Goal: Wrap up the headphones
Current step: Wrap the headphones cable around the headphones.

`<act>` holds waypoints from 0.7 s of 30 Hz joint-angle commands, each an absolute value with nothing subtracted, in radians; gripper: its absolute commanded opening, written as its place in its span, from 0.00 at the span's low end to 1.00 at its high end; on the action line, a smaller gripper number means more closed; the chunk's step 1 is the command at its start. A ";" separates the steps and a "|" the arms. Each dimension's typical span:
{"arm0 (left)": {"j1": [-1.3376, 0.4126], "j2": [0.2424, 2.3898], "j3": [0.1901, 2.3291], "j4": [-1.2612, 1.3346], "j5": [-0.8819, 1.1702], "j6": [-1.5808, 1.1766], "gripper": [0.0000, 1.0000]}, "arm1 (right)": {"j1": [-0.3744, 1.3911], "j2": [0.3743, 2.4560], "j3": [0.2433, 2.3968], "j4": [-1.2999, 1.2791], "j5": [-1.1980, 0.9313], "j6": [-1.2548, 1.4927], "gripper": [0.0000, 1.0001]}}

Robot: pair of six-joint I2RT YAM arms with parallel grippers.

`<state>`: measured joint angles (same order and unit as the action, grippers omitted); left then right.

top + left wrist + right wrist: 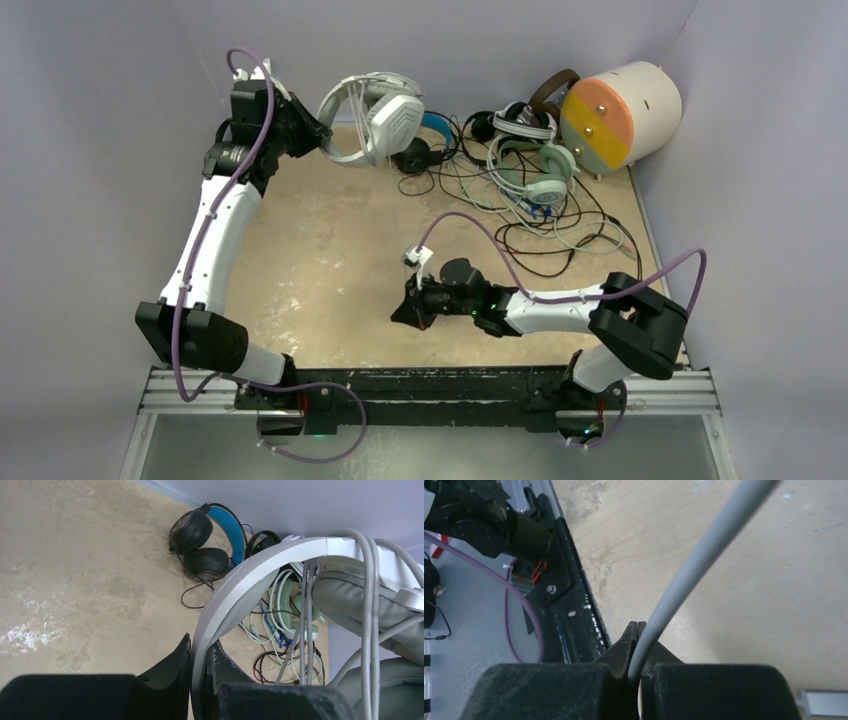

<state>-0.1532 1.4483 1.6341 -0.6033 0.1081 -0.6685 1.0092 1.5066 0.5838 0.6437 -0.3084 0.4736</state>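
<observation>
- White-grey plastic first: the white-grey headset is held up off the table, well to the left of the cream cylinder, close to the back wall.
- Its headband arc bulges away from the cylinder and its ear cups face toward it, so its long axis, band to cups, runs roughly along that wall.
- My left gripper is almost closed, pinching the flat rim of the headband between both fingers.
- Wound cable crosses the band and a padded cup in several grey turns. The left wrist view cuts both cups off at its edge.
- My right gripper is clamped tight on a grey lead, low over the table, in front of the cylinder and well to its left.
- That lead slants up out of the right wrist view, and it is too thin to trace from above.
- The blue-banded headset, mint-green headset, black-and-white headset and brown headset crowd just left of the cylinder. I cannot tell whose wires make up the loose tangle in front of them.
</observation>
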 commanded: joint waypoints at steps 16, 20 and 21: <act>-0.066 1.506 1.474 -0.390 -0.056 -0.825 0.00 | 1.217 1.503 0.929 0.150 -0.246 0.335 0.00; -0.067 1.520 1.438 -0.370 -0.080 -0.808 0.00 | 1.217 1.496 1.020 0.057 -0.245 0.297 0.00; -0.066 1.526 1.432 -0.364 -0.081 -0.804 0.00 | 1.218 1.494 1.041 0.035 -0.240 0.287 0.00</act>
<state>-0.0757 1.5517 1.4395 -0.5327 -0.0387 -0.7887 1.2049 1.5078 0.9379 0.1543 -0.2131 0.3496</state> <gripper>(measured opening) 0.061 0.004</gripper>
